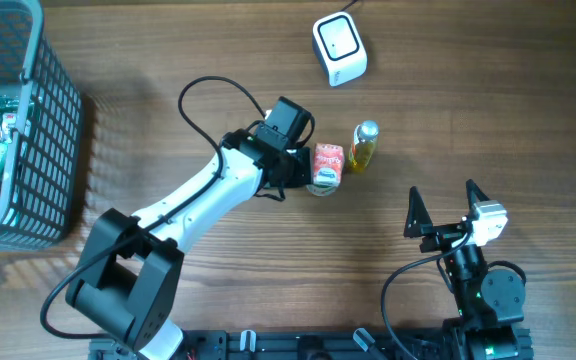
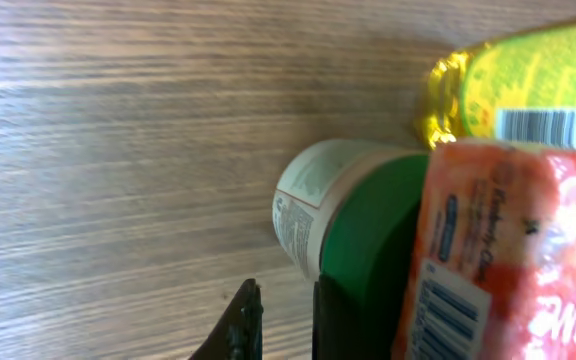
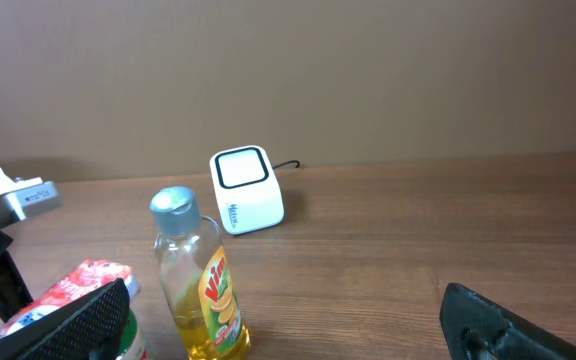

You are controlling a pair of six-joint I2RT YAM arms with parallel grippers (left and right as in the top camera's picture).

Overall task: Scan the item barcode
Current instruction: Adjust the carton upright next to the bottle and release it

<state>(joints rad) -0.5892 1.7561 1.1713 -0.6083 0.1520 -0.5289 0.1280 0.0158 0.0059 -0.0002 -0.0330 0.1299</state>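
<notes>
Overhead puts the left end effector (image 1: 301, 172) at mid-surface, hard up against a red packet (image 1: 328, 160) that rests on or against a green-lidded tub (image 1: 320, 186), with an upright yellow oil bottle (image 1: 365, 146) just beside the pair. Looks clenched from the left wrist view, fingers (image 2: 243, 322) nearly together over bare wood, gripping nothing that can be made out. Cannot say for sure which of the three counts as the item; leans toward the packet or the tub, being the ones nearest the fingers. Shows printed barcodes on both packet and bottle in the left wrist view, neither turned toward the white scanner (image 1: 339, 48), which stands well apart toward the far edge of the surface (image 1: 168, 60). Finds the right end effector (image 1: 442, 200) released, jaws spread wide, hovering near its own base and clear of everything. Notes a grey basket (image 1: 28, 150) of further goods at the far left. Places the step, as a judgement, at the very start: an approach or a nudge, with no pick made and no scan done. Calls next for spreading the left fingers, closing on one item, lifting it and turning its barcode to face the scanner window. Risks tipping the bottle or dragging the neighbours along, packed as closely as they are.
</notes>
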